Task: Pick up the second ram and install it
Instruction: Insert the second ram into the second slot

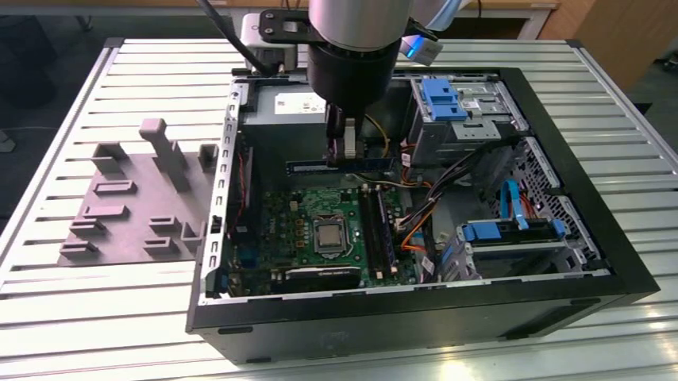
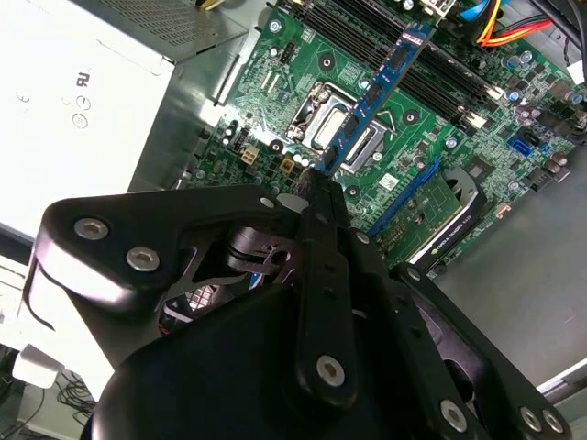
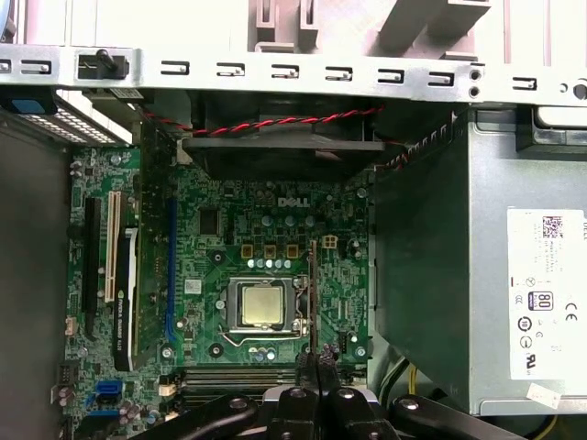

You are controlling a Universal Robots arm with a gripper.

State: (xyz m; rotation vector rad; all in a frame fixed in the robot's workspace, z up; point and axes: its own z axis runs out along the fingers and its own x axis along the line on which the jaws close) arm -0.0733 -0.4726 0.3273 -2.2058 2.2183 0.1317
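A slatted metal table carries an open black computer case lying on its side. A grey moulded holder stands beside the case, toward the exterior view's left. Inside the case sit the silver power supply and the green motherboard. The board's long black memory slots run past the processor socket. The arm reaches down into the case, and its claw is pinched narrow on the second ram, gripping it about midway along its length. The stick hangs level above the board, near the power supply, crosswise to the slots and clear of them. In both wrist views the stick juts from the claw over the socket.
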